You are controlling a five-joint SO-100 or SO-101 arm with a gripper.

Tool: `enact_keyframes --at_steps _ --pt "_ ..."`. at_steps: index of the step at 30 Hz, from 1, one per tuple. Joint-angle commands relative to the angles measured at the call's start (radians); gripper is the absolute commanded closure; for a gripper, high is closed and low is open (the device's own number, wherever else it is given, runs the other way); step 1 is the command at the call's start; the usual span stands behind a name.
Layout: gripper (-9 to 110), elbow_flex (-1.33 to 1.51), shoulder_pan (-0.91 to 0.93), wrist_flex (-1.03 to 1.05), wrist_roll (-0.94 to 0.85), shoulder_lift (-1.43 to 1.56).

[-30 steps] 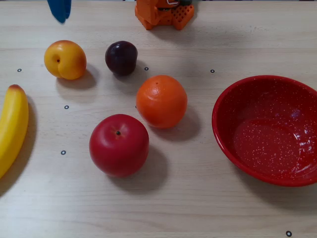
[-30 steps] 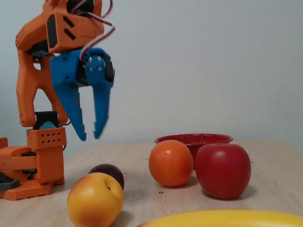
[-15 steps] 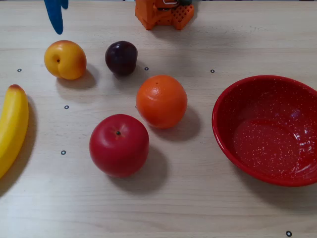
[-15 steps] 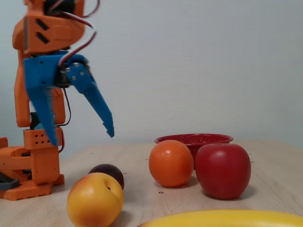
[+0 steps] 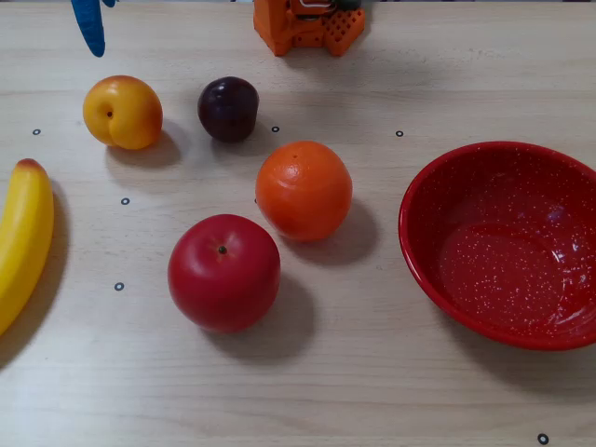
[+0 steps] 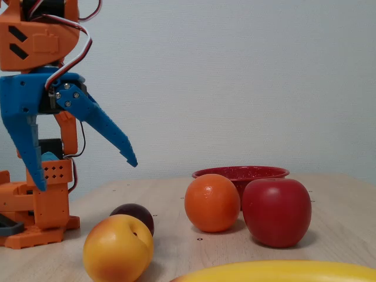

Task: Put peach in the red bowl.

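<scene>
- While your gripper (image 6: 85, 176) hangs in the air with its blue fingers spread wide and nothing between them, the peach (image 5: 122, 112) sits untouched on the table (image 5: 372, 391).
- You see the peach at the upper left in a fixed view, just left of a dark plum (image 5: 228, 109) and apart from it; in a fixed view (image 6: 117, 248) from the side it lies near the camera, below the gripper's tips.
- Your red bowl (image 5: 438, 186) stands at the right edge, upright, with nothing in it, well apart from the peach.
- Between them you have an orange (image 5: 304, 190) and a red apple (image 5: 223, 272), close together.
- A banana (image 5: 20, 240) lies along the left edge.
- Only one blue fingertip (image 5: 90, 26) shows at the top left there, above the peach.
</scene>
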Motion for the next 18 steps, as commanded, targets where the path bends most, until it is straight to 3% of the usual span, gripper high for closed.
enact_keyframes --at_steps 1,18 --pt "56 -0.009 0.014 -0.025 -0.021 0.025" --pt "55 0.242 0.023 -0.262 0.054 0.094"
